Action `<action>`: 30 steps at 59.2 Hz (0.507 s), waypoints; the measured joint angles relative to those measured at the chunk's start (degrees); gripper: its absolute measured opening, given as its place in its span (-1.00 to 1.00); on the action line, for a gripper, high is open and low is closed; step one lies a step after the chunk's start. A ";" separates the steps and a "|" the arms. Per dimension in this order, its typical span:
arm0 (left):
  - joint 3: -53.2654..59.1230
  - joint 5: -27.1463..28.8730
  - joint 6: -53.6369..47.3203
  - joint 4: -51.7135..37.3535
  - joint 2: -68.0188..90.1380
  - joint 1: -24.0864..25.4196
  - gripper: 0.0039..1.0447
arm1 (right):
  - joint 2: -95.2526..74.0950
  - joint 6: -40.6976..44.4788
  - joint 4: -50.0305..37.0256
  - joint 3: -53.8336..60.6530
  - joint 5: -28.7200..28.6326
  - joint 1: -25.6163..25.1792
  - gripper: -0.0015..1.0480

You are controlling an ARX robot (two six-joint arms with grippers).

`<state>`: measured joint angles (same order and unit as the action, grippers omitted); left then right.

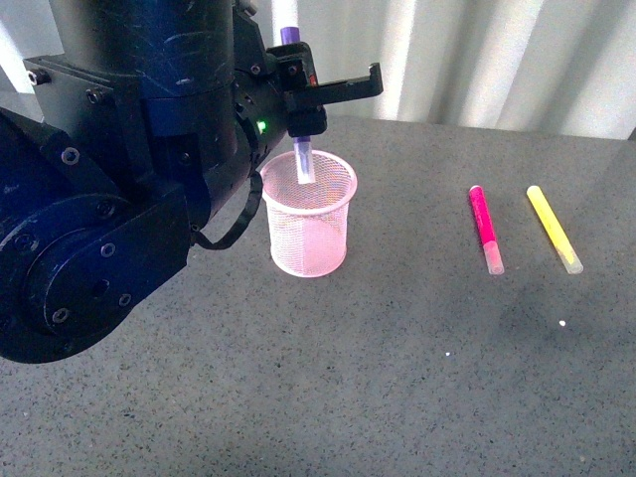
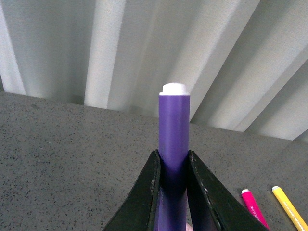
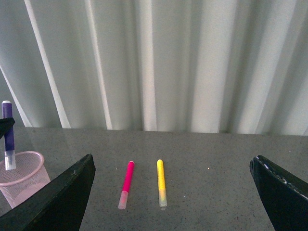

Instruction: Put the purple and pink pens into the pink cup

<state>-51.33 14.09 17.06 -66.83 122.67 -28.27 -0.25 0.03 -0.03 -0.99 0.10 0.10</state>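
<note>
Two pens to place, neither fully in yet. Left pincer (image 2: 173, 163) is clamped on the purple pen (image 1: 304, 157), which stands upright with its clear cap down. The cap end sits just inside the rim of the pink cup (image 1: 308, 238); contact with the mesh can't be told.

Step in hand looks like dropping purple into the cup. Next move likely calls for a little more descent, then opening the jaws so the pen drops and leans on the wall, then a straight lift clear of the rim.

Pink pen (image 1: 485, 229) lies flat on the tabletop (image 1: 397, 378), well right of the cup, just beside the yellow marker (image 1: 554, 229) and not touching it. Right pincer (image 3: 173, 163) is spread wide and holds nothing, facing that pair. It is probably best placed for pink and must avoid yellow.
</note>
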 joint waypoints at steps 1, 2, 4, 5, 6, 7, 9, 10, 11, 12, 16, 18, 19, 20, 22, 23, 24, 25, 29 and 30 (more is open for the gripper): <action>0.00 0.00 0.02 0.02 0.04 0.00 -0.76 | 0.00 0.00 0.00 0.00 0.00 0.00 0.87; 0.00 0.00 0.15 0.09 0.15 0.04 -0.76 | 0.00 0.00 0.00 0.00 0.00 0.00 0.87; 0.00 0.09 0.48 0.15 0.35 0.11 -0.76 | 0.00 0.00 0.00 0.00 0.00 0.00 0.87; 0.00 0.15 0.79 0.33 0.44 0.13 -0.76 | 0.00 0.00 0.00 0.00 0.00 0.00 0.87; 0.00 0.20 1.20 0.59 0.52 0.15 -0.76 | 0.00 0.00 0.00 0.00 0.00 0.00 0.87; 0.00 0.22 1.31 0.70 0.59 0.15 -0.76 | 0.00 0.00 0.00 0.00 0.00 0.00 0.87; 0.00 0.46 1.99 1.20 0.83 0.15 -0.76 | 0.00 0.00 0.00 0.00 0.00 0.00 0.87; -0.02 0.66 2.49 1.49 1.07 0.15 -0.76 | 0.00 0.00 0.00 0.00 0.00 0.00 0.87; -0.04 0.72 2.67 1.64 1.11 0.15 -0.76 | 0.00 0.00 0.00 0.00 0.00 0.00 0.87; -0.11 0.79 2.86 1.88 1.29 0.15 -0.76 | 0.00 0.00 0.00 0.00 0.00 0.00 0.87; -0.15 1.05 3.76 2.47 1.92 0.13 -0.76 | 0.00 0.00 0.00 0.00 0.00 0.00 0.87; -0.22 1.03 4.09 2.54 2.23 0.13 -0.76 | 0.00 0.00 0.00 0.00 0.00 0.00 0.87; -0.24 1.03 4.15 2.60 2.25 0.13 -0.76 | 0.00 0.00 0.00 0.00 0.00 0.00 0.87; -0.26 1.03 4.33 2.78 2.29 0.13 -0.76 | 0.00 0.00 0.00 0.00 0.00 0.00 0.87; -0.31 0.96 4.68 3.19 2.29 0.13 -0.76 | 0.00 -0.02 0.00 0.00 0.00 0.00 0.87; -0.37 0.96 4.92 3.48 2.29 0.13 -0.76 | 0.00 0.00 0.00 0.00 0.00 0.00 0.87; -0.39 0.94 5.07 3.61 2.29 0.13 -0.76 | 0.00 0.00 0.00 0.00 0.00 0.00 0.87; -0.46 0.87 5.46 3.85 2.29 0.13 -0.76 | 0.00 0.00 0.00 0.00 0.00 0.00 0.87; -0.59 -0.22 7.17 5.33 2.27 0.13 -0.76 | 0.00 0.00 0.00 0.00 0.00 0.00 0.87; -0.59 -0.17 7.50 5.55 2.27 0.13 -0.71 | 0.00 0.00 0.00 0.00 0.00 0.00 0.87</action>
<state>-51.92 13.91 24.56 -61.28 124.95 -28.14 -0.25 0.03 -0.03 -0.99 0.10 0.10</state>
